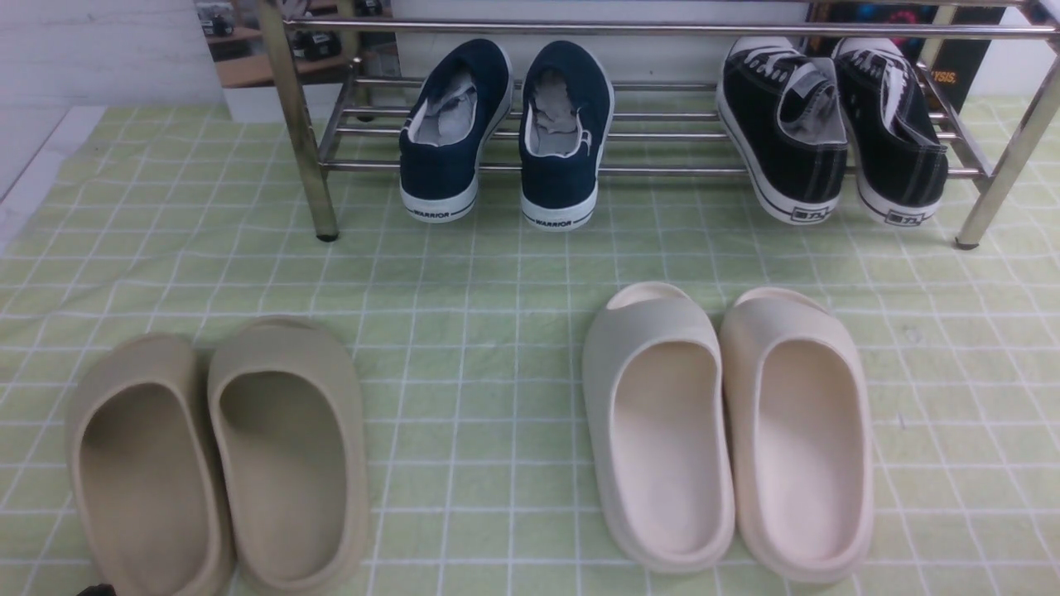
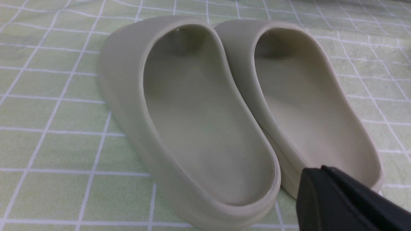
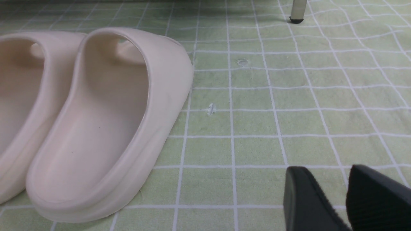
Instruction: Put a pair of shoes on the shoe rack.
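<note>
We see the pair of shoes (image 1: 507, 132) already sitting on the shoe rack (image 1: 662, 30). They are dark blue with white soles, and they rest side by side on the low bars of the rack, toward its left end. Their toes point to the far side, and their heels hang over the front bar, toward us. There is crumpled paper inside each one. The word WARRIOR is printed on both heels.

The black sneakers (image 1: 832, 128) with white laces sit on the same bars near the right end of the rack, well apart from the blue pair.

The rack stands at the far edge of a green checked cloth (image 1: 497, 273). On the cloth near the front left corner lie two tan slides (image 1: 219, 463), touching each other. Nearer the front right lie two cream slides (image 1: 729, 426), also touching.

Our left gripper (image 2: 346, 202) is closed tight with nothing in it. It hangs just over the heel end of the tan slides (image 2: 237, 109).

Our right gripper (image 3: 345, 199) has a small gap between its two black fingers (image 3: 305, 199). It holds nothing. It is over bare cloth, beside the cream slides (image 3: 96, 122). One rack leg (image 3: 298, 11) shows far off.
</note>
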Available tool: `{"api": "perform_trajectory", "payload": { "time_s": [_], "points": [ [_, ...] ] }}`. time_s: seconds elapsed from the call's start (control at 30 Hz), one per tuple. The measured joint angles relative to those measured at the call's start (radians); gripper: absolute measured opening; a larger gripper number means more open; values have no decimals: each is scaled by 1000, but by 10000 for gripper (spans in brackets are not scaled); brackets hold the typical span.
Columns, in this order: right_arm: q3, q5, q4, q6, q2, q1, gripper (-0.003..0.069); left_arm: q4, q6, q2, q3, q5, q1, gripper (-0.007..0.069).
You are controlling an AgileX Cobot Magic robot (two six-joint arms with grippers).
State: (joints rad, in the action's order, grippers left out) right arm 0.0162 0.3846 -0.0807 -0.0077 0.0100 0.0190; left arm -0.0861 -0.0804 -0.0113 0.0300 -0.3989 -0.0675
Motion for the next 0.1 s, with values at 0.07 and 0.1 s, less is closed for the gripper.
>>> {"api": "perform_trajectory", "payload": {
  "time_s": [0.07, 0.1],
  "points": [
    [0, 0, 0, 0, 0, 0, 239, 0, 0, 0, 0, 0, 0, -13],
    [0, 0, 0, 0, 0, 0, 239, 0, 0, 0, 0, 0, 0, -13]
  ]
}}
